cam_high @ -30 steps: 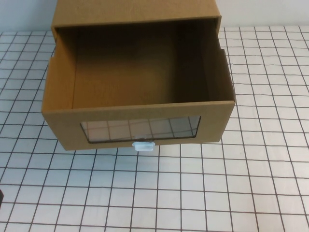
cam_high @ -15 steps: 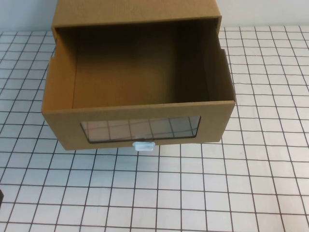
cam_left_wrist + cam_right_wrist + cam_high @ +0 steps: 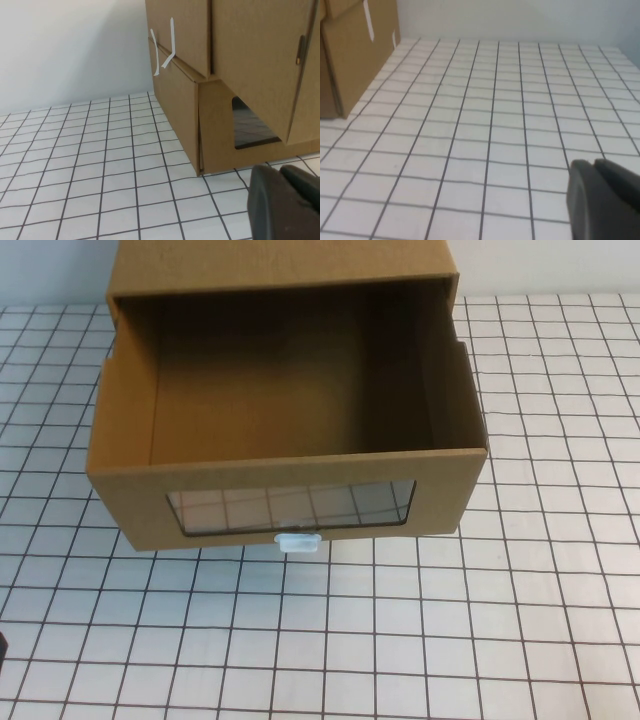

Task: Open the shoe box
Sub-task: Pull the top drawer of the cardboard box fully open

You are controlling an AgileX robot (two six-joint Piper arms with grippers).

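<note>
Cardboard, plain brown, forms the shoe box (image 3: 300, 465) at the gridded table's (image 3: 450, 640) far side, drawer (image 3: 290, 390) slid open, clear window (image 3: 290, 505), white tab (image 3: 299, 542). Wrist views alone show left end effector (image 3: 280, 172) near its front corner, right end effector (image 3: 594, 165) farther off, both pinched together.

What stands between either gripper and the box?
Nothing visible. Only gridded table lies between the box and the left gripper, off its front-left corner. The right gripper, off to the box's right, likewise has an unobstructed path.
</note>
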